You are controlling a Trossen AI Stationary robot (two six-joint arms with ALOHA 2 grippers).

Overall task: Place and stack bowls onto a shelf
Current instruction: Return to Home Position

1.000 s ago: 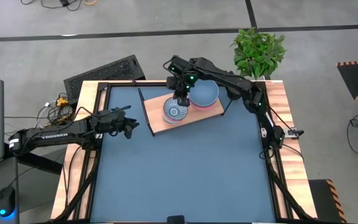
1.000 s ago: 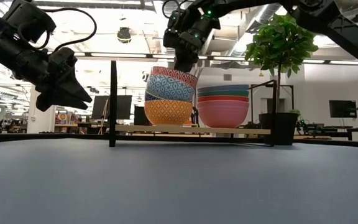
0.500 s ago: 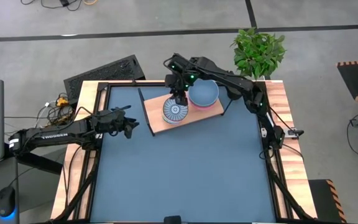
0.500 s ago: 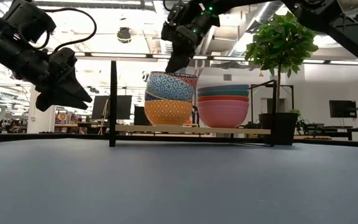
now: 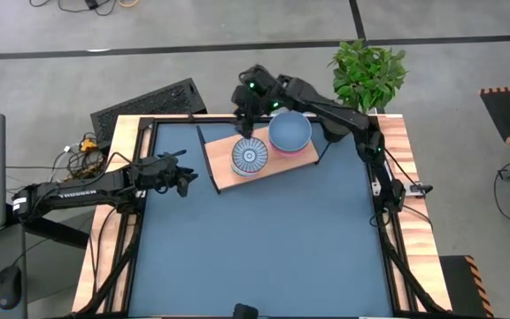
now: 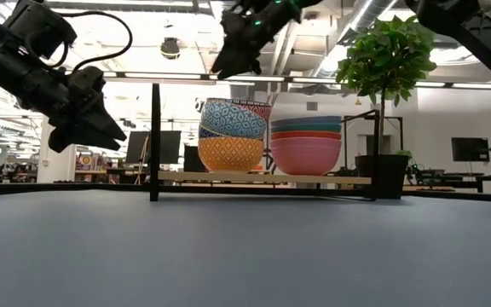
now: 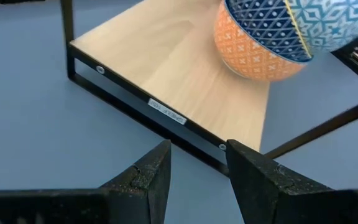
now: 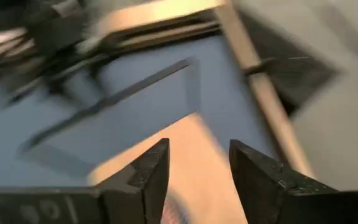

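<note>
The shelf [image 5: 224,168], a light-wood board in a black wire frame, stands at the far middle of the blue mat. Two stacks of bowls rest on it. One is patterned, with an orange bowl [image 6: 230,153] at the bottom and a blue-patterned bowl [image 6: 233,118] sitting slightly tilted on top. The other stack is plain, pink at the bottom [image 6: 305,157] and grey-blue on top [image 5: 289,133]. My right gripper [image 5: 248,108] hangs open above the shelf's far edge, clear of the bowls. My left gripper [image 5: 189,182] is part open, slanting downward, left of the shelf.
A potted plant [image 5: 367,73] stands beyond the table's far right corner, behind the shelf. A black panel [image 5: 149,108] lies off the far left corner. The blue mat [image 5: 264,239] stretches bare toward the near edge, inside a wooden table border [image 5: 104,230].
My right gripper has let go of the top patterned bowl's rim, risen and drawn back toward the table's far edge. The bowl stays on the patterned stack, now sitting lower and less tipped.
</note>
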